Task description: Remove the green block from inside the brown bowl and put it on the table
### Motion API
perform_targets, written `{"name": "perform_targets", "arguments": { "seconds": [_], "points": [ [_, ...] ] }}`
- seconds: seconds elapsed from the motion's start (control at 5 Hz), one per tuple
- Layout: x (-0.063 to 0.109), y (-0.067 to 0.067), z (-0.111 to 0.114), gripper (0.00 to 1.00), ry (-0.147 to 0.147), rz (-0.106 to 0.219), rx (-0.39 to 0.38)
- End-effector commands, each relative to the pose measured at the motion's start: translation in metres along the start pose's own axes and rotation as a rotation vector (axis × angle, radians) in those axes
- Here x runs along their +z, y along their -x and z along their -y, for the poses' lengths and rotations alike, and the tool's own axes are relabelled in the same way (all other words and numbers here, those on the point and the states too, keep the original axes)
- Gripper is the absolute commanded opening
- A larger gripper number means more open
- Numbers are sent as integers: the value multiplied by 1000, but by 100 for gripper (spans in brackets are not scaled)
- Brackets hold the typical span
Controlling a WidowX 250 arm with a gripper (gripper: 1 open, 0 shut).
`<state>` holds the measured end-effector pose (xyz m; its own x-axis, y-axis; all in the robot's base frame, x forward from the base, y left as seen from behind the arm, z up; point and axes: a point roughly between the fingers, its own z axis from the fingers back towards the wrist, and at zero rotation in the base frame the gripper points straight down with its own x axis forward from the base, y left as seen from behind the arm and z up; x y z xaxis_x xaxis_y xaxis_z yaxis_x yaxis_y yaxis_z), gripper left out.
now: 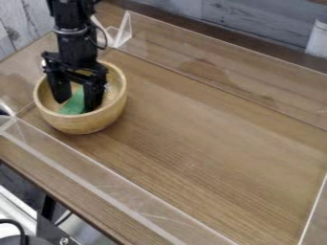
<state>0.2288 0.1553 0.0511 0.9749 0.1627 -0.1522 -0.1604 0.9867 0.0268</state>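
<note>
We observe the gripper (75,78) at the green block (73,102), fingers spread, block inside the brown bowl (83,123) near the table's (192,144) left edge; grasp, lift-out and placing remain.

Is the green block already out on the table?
No, the green block is inside the brown bowl, partly hidden by the gripper.

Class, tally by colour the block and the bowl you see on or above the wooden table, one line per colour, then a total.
Green: 1, the small rectangular block
Light tan: 1, the round wooden bowl
Total: 2
</note>
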Motion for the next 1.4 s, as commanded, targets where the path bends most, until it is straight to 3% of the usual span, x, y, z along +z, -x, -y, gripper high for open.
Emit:
{"name": "perform_targets", "arguments": {
  "seconds": [0.0,1.2],
  "points": [
    [15,-13,-1,100,-27,52,-10],
    [12,-25,3,100,5,35,-5]
  ]
}}
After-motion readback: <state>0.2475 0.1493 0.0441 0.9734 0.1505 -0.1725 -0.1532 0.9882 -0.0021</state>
